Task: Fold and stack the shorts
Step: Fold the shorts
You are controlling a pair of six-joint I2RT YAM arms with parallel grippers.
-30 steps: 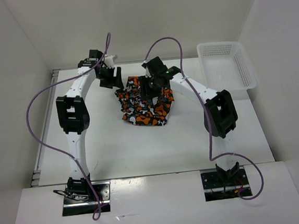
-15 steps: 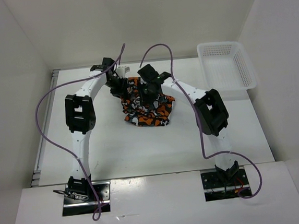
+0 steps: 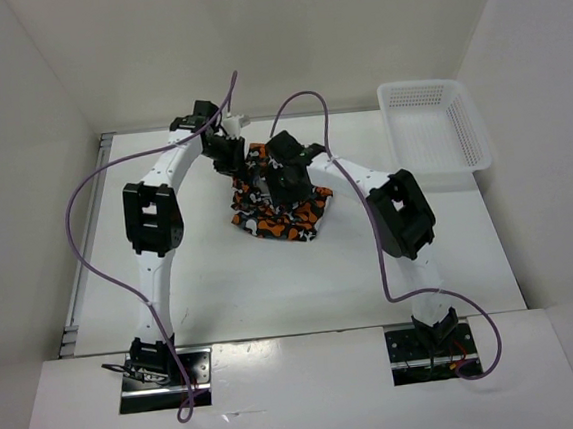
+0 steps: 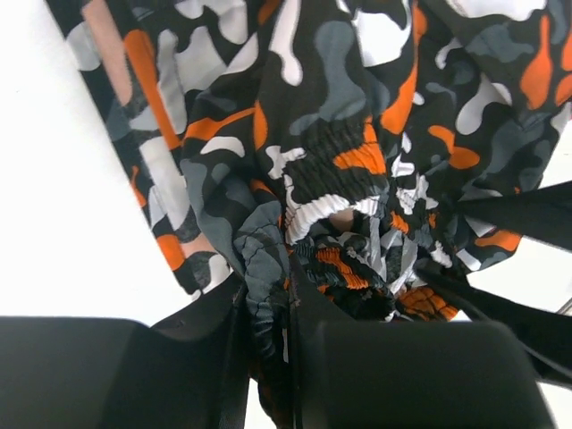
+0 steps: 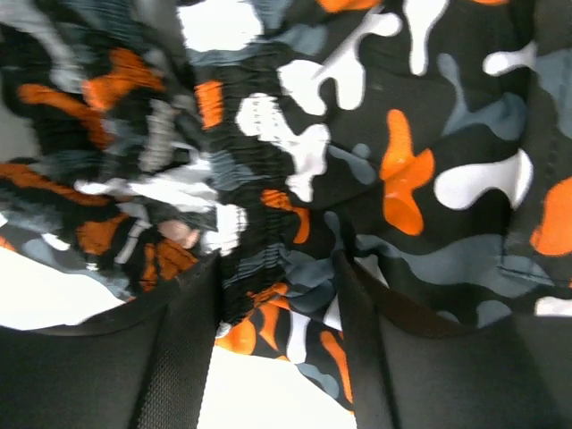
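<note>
Left gripper (image 4: 268, 331) is clamped on a bunched fold of the shorts (image 3: 278, 203) at their far-left edge. Shorts lie crumpled mid-counter (image 3: 273, 286), well left of the white basket (image 3: 437, 126). Right gripper (image 5: 277, 295) has cloth between its jaws at the waistband; grip still closing. Folding barely begun; stacking remains.

Both arms are white tubes with chunky black joint housings, black wrist ends, and a loose purple cable looping off each.

white mesh basket (image 3: 437, 124) at the white table's (image 3: 222, 280) far right corner
</note>
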